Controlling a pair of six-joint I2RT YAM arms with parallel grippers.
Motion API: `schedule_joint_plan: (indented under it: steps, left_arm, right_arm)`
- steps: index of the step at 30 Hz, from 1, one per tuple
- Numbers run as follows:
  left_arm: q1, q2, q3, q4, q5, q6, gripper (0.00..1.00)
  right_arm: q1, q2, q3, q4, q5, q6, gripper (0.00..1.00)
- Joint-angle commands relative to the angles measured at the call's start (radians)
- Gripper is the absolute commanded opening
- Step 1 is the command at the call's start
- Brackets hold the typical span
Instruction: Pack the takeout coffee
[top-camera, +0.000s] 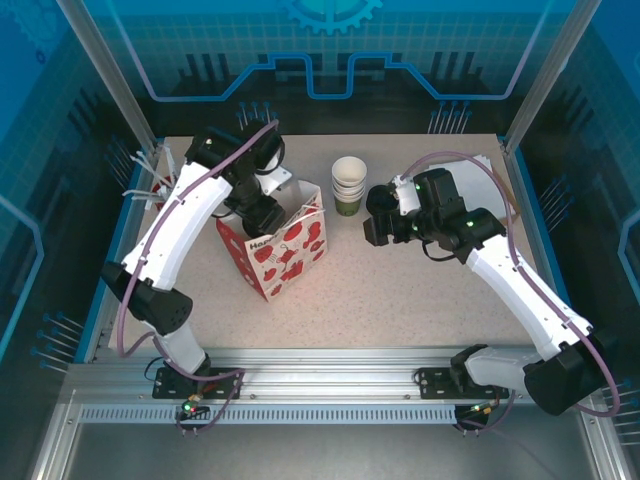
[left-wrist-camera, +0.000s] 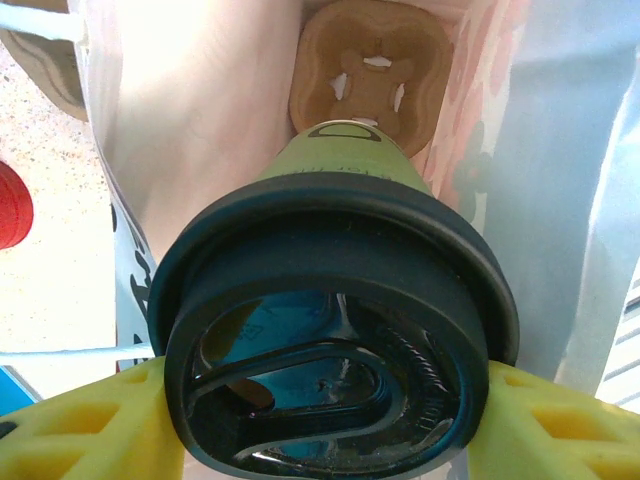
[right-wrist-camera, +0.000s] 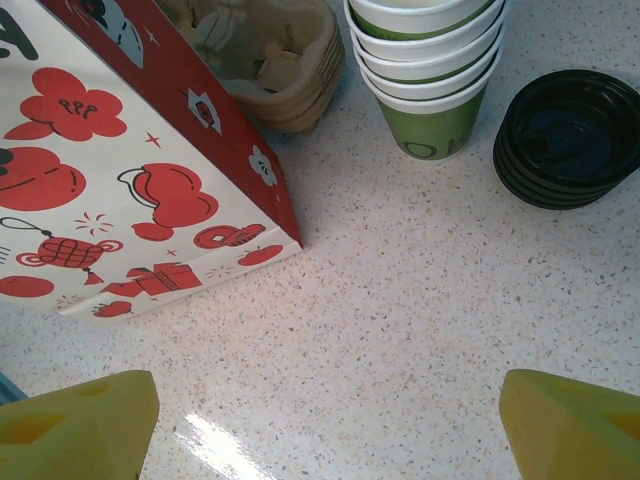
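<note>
The takeout coffee (left-wrist-camera: 330, 300), a green cup with a black lid, is between the yellow fingers (left-wrist-camera: 80, 430) of my left gripper (left-wrist-camera: 330, 420), which is shut on the lid. It hangs upright inside the red-and-white paper bag (top-camera: 285, 250), its base down at a brown cardboard cup carrier (left-wrist-camera: 375, 75) on the bag's floor; I cannot tell if they touch. From above, my left gripper (top-camera: 262, 212) reaches into the bag's mouth. My right gripper (top-camera: 378, 215) hovers open over bare table (right-wrist-camera: 400, 300) to the right of the bag (right-wrist-camera: 120, 170), nothing between its fingers.
A stack of lidless cream-and-green cups (top-camera: 348, 185) stands behind the bag (right-wrist-camera: 430, 70). A stack of black lids (right-wrist-camera: 570, 140) lies to its right. Spare cardboard carriers (right-wrist-camera: 270, 60) sit behind the bag. A metal frame rail runs along the near edge.
</note>
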Motion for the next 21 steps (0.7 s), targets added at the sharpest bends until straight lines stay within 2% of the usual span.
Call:
schedule_joint_plan:
  steps: [1, 13, 21]
  left_arm:
    - [0.002, 0.0, 0.022, -0.067, 0.018, 0.014, 0.46]
    - [-0.03, -0.113, 0.03, -0.067, 0.047, 0.016, 0.46]
    - [-0.023, -0.067, -0.041, -0.064, 0.004, 0.04, 0.47]
  right_arm:
    - [0.013, 0.002, -0.018, 0.012, 0.01, 0.01, 0.9]
    - [0.021, 0.023, -0.015, 0.02, 0.009, 0.015, 0.9]
    - [0.032, 0.031, -0.016, 0.022, 0.012, 0.016, 0.9]
